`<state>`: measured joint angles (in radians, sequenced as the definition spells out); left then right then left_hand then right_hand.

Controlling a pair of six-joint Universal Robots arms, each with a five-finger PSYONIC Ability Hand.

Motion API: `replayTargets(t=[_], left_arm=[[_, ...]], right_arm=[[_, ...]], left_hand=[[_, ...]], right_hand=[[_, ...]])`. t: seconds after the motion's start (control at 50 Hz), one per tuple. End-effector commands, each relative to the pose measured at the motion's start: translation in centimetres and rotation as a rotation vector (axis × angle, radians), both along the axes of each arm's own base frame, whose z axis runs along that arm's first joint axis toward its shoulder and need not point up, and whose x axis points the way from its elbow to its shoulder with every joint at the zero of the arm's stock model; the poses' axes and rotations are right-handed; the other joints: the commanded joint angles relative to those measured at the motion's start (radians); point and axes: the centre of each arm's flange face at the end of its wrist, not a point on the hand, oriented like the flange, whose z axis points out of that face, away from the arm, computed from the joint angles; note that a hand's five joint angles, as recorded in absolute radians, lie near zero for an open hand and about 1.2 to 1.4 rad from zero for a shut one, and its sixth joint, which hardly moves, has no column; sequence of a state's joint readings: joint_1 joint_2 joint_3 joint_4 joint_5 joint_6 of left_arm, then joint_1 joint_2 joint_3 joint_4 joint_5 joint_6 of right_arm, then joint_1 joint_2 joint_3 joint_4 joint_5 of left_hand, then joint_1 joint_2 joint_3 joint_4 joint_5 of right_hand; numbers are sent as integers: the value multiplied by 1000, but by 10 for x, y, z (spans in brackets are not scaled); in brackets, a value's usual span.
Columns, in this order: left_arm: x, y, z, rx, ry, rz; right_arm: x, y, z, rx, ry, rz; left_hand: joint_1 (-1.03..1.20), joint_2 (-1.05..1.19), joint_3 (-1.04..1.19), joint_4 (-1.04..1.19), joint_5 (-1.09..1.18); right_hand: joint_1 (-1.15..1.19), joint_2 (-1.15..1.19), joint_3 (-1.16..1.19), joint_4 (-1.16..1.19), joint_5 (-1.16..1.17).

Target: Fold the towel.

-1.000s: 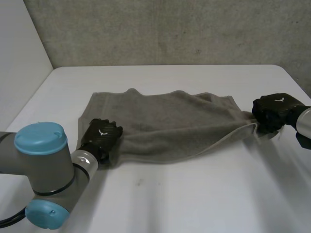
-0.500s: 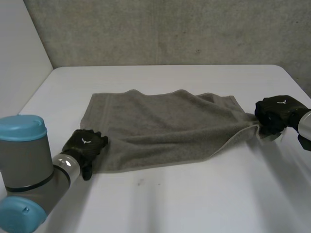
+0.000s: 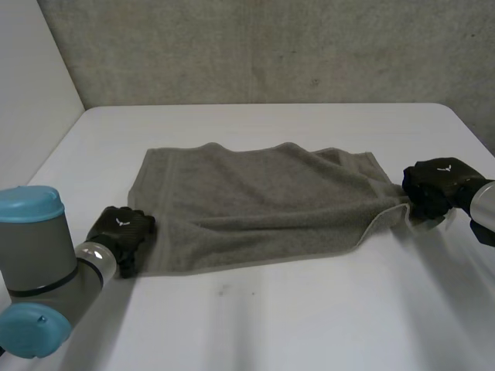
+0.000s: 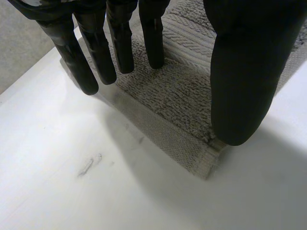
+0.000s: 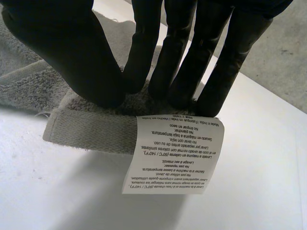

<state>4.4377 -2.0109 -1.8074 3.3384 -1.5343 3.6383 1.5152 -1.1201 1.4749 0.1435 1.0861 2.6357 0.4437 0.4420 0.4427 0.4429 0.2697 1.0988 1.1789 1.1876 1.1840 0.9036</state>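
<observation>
Care label (image 5: 173,154) on towel (image 5: 29,81) corner: "60°C / 140°F".

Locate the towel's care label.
Right wrist view: the care label sticks out from the towel corner pinched by the right robot hand, just past its fingertips.

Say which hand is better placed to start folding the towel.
Right. The right hand pinches the towel corner by the care label between thumb and fingers; the left hand has straight fingers at its corner, gripping nothing.
</observation>
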Motion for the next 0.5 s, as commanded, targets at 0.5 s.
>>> replayTargets(t=[0.5], left_arm=[[-8, -14, 0, -74, 35, -31]], right_arm=[[0, 0, -5, 1, 2, 0]], left_hand=[[953, 954, 954, 953, 952]], right_hand=[[297, 217, 209, 212, 318]])
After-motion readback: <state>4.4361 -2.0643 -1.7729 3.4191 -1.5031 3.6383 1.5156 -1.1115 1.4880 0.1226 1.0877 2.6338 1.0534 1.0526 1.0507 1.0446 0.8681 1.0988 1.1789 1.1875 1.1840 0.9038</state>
